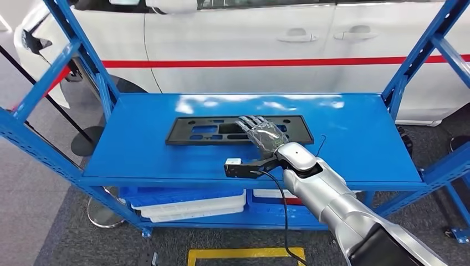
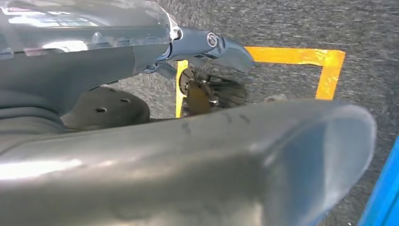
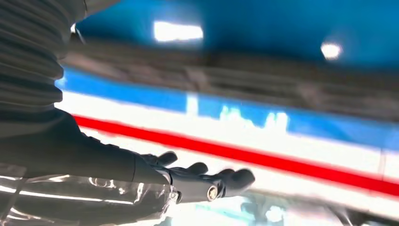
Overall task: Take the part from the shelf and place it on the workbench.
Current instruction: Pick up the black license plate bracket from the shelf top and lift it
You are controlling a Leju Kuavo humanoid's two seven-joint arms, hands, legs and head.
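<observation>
A flat black rectangular part (image 1: 205, 131) with several cut-outs lies lengthwise on the blue shelf (image 1: 354, 138), toward the back. My right hand (image 1: 260, 133) reaches in over the front edge with its fingers stretched out flat above the part's right-of-middle section; I cannot tell whether they touch it. In the right wrist view that hand (image 3: 141, 183) is extended and holds nothing, with the part (image 3: 226, 80) a blurred dark band beyond it. My left hand (image 2: 94, 61) hangs over the grey floor, fingers straight and holding nothing.
A white car (image 1: 249, 50) with a red barrier belt in front of it stands close behind the shelf. Blue uprights (image 1: 83, 55) and diagonal braces flank both ends. White and blue bins (image 1: 188, 205) sit on the lower level. Yellow floor tape (image 1: 244, 255) marks the carpet in front.
</observation>
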